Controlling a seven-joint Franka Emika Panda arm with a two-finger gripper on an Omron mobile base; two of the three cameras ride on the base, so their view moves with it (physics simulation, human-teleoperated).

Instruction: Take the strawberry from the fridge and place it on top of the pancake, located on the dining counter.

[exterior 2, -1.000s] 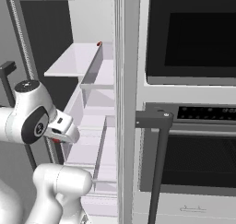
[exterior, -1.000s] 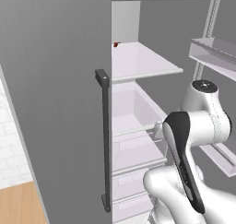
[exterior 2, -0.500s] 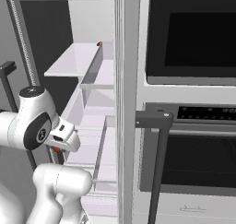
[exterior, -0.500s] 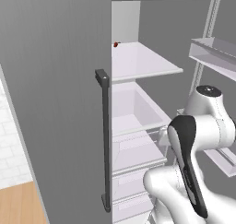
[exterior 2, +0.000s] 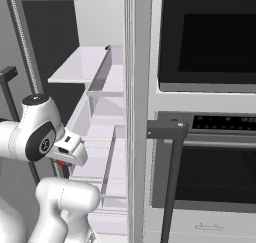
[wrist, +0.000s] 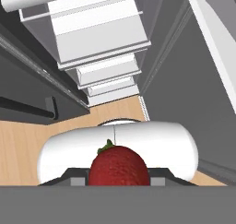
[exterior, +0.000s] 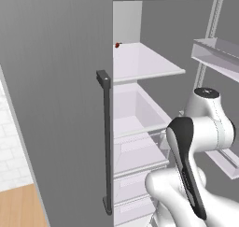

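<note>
Strawberry [wrist: 119, 165] sits between the end effector's [wrist: 119, 178] tips at 6 o'clock in the hand view, green calyx pointing to 12. End effector is pinched on it, jaws narrow on either flank of the berry. In the right base view we see a red sliver [exterior 2: 61, 163] under the hand [exterior 2: 67, 154], outside the fridge [exterior: 56, 104] and low in front of its open side.

Handling, as we judge it:
- Light, so inertia is no concern on the swing.
- Soft flesh: it bruises or splits if we squeeze harder. Hold the present force.
- Skin glossy and tapered, so it could squirt out toward the tip. Grip across the widest belly, as it looks now, not near the point or the calyx.
- Rolls once released, so we set it down low on the pancake and don't drop it.

Outward: wood floor [wrist: 27, 140] at 9 o'clock below the hand, fridge drawers [wrist: 99, 38] at 12. In the left base view the shelf [exterior: 140, 65] carries a tiny red item [exterior: 117, 45] at its back edge, too small to identify. Closed door's bar handle [exterior: 107, 142] is at 9 o'clock of the arm. Wall oven [exterior 2: 210, 47] at 3 o'clock in the right base view.
</note>
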